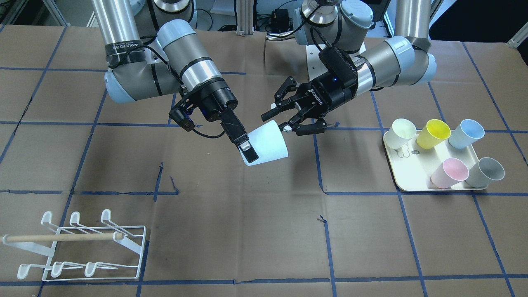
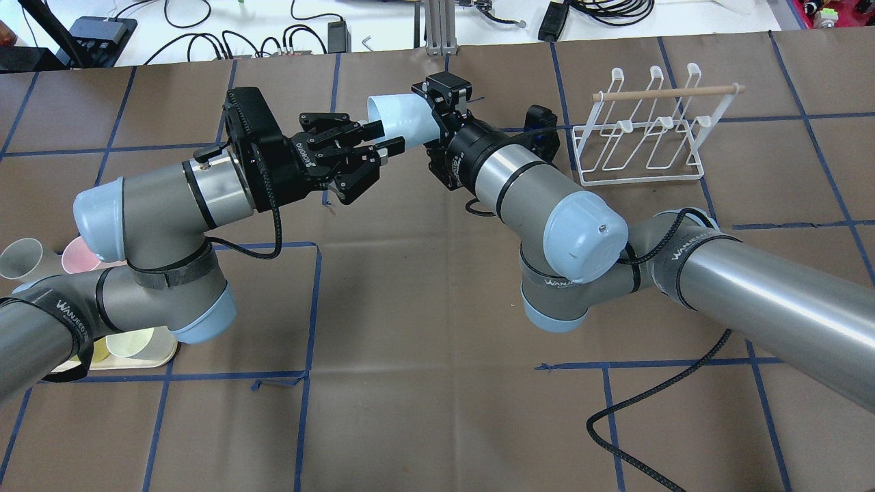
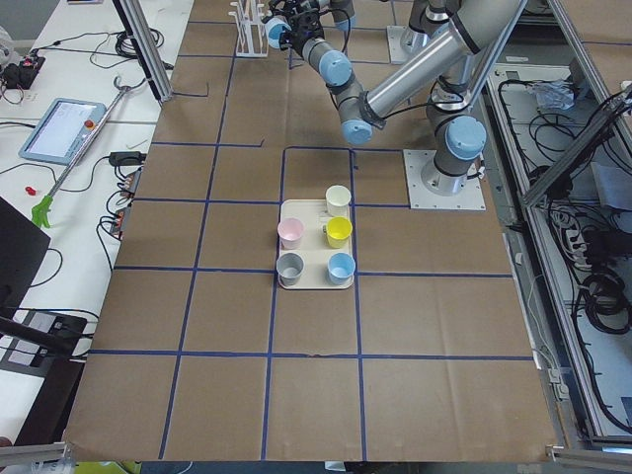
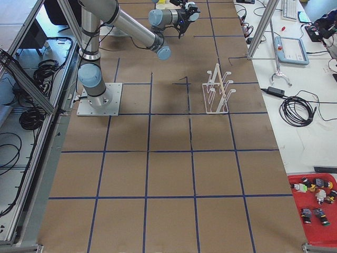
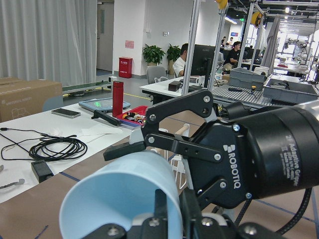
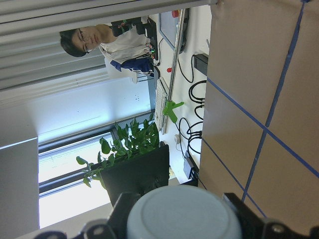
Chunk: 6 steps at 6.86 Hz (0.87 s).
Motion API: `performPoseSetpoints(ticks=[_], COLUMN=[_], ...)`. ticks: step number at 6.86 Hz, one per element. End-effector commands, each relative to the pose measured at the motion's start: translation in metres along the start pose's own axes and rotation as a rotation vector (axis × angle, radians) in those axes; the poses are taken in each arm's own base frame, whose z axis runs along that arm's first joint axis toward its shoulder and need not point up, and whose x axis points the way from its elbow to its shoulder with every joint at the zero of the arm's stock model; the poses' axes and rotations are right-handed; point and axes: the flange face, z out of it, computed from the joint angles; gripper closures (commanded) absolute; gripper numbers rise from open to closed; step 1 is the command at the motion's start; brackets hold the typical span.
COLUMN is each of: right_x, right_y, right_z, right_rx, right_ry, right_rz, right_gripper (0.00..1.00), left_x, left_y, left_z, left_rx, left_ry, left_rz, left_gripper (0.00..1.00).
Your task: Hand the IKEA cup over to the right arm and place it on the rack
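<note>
A pale blue cup (image 1: 270, 142) hangs in the air over the table's middle, tilted on its side between the two arms. My left gripper, with two long straight fingers, is shut on the cup's rim, one finger inside the mouth. My right gripper, marked ROBOTIQ, is open, its jaws spread beside the cup's base end. Whether it touches the cup I cannot tell. In the overhead view the cup (image 2: 403, 116) lies between the left gripper (image 2: 388, 134) and the right gripper (image 2: 444, 102). The white wire rack (image 1: 62, 238) stands empty at the table's corner on my right.
A cream tray (image 1: 406, 183) on my left side holds several cups: cream, yellow, blue, pink and grey. The rack also shows in the overhead view (image 2: 666, 92). A black cable (image 2: 656, 396) trails from the right arm across the brown paper.
</note>
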Motion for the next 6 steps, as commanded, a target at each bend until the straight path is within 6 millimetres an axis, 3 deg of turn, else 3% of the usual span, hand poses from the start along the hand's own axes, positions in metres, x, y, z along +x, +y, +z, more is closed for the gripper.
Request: performPoseSetpoints(ticks=[1,3,4,6], right_x=[0.000,-0.007,-0.021,-0.036], right_y=[0.000,-0.007,-0.025,-0.083], right_z=[0.000,0.002,0.005,0.001], right_rx=[0.001,0.013,0.043,0.143], right_ry=[0.001,-0.011,-0.031,-0.040], right_rz=[-0.002,-0.028,-0.098,-0.281], right_gripper=[0.76,0.78,0.78,0.86], left_x=[0.003,-0.007,-0.024,-0.059], left_y=[-0.006,-0.006,-0.004,0.001], left_z=[-0.002,-0.014,-0.033,-0.070], left_rx=[0.006,0.009,0.014,0.010], left_ry=[-0.003,-0.038,-0.091,-0.212], left_rz=[0.003,-0.001,-0.012,-0.041], left_gripper=[0.02,0.02,0.02,0.01])
